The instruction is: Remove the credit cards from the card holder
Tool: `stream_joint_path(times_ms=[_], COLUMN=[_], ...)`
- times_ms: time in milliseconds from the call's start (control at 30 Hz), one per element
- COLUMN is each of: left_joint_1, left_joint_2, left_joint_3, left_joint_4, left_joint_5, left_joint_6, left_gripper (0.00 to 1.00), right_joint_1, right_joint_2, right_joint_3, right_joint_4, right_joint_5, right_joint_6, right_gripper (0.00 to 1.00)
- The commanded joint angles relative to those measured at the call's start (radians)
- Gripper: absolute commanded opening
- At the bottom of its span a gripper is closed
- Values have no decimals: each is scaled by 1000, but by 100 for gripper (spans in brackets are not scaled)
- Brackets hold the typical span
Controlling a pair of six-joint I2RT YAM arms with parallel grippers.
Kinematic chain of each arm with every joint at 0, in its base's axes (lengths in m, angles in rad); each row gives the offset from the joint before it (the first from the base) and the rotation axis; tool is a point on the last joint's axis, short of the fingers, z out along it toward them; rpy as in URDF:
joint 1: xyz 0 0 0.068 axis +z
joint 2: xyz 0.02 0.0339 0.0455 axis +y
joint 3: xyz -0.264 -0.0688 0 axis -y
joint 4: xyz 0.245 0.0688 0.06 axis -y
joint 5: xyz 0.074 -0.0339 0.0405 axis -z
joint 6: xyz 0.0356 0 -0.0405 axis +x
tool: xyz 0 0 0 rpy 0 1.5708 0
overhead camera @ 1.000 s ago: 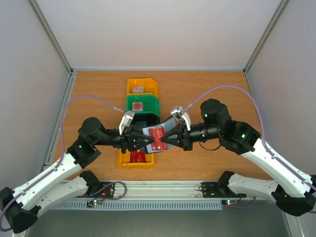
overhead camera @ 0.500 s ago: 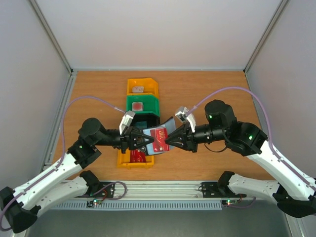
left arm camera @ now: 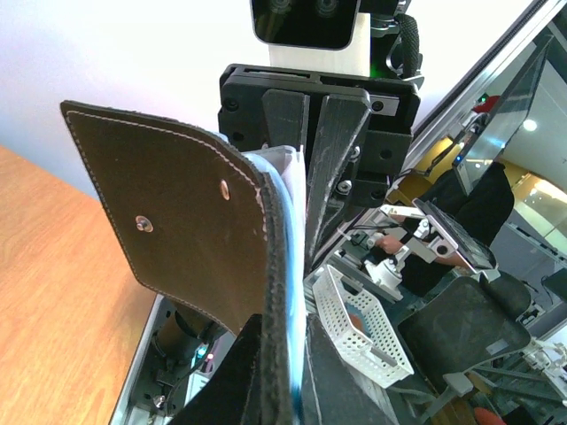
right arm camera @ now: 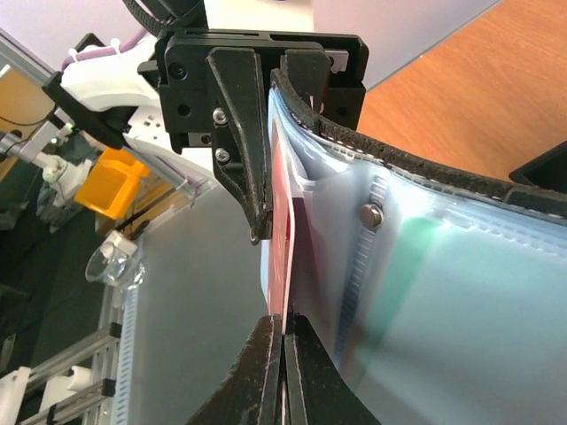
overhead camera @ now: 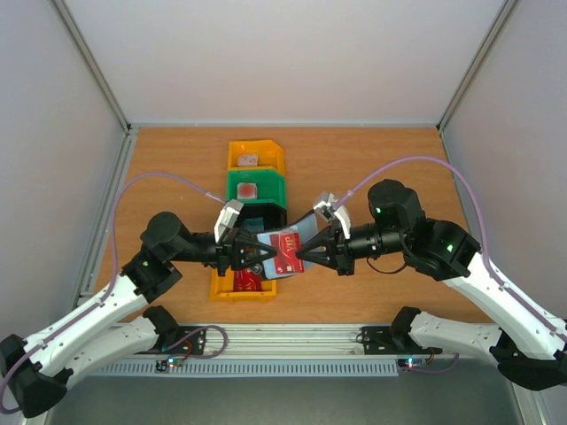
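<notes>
Now, left gripper (left arm camera: 283, 381) clamping the card holder (left arm camera: 186, 212), right gripper (right arm camera: 283, 328) pinching the red card (right arm camera: 282, 239), draw the card straight out toward frame right.

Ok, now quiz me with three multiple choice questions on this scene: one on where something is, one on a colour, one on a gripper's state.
1. Where is the card holder?
A. Lying flat on the table.
B. Held up between the left gripper and the right gripper.
C. Inside the green bin.

2. What colour is the card that the right gripper has hold of?
A. Red.
B. White.
C. Yellow.

3. How does the right gripper stand?
A. Wide open.
B. Shut on the card's edge.
C. Out of view.

Answers:
1 B: the top view shows it hanging between both arms' fingertips.
2 A: the card shows plainly red from above.
3 B: the right wrist view shows its fingertips closed on the card's thin edge.
</notes>
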Motion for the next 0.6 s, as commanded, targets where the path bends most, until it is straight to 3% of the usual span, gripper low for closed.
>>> stream_joint_path(times_ms=[0,333,467,567], left_joint_1=[0,-1,51,136], left_joint_2=[-26,-32,-68,-105], left_joint_3=[-8,-8,48,136], left_joint_4=[51,30,-198,-435], left_joint_5=[3,-10,-163,-400], left_joint_6=[10,15,88,270], left_gripper=[7,0,0,0], right_joint_1=[-3,-9,-11,-11], right_joint_2=[-73,-157,-191,-210], right_joint_3=[-9,13,72,116], right_joint_4=[-38,-214,-295,-287], right_joint_5=[81,246,415,511], right_joint_6=[-30,-42,-28,14], right_gripper=[1,1,1,1])
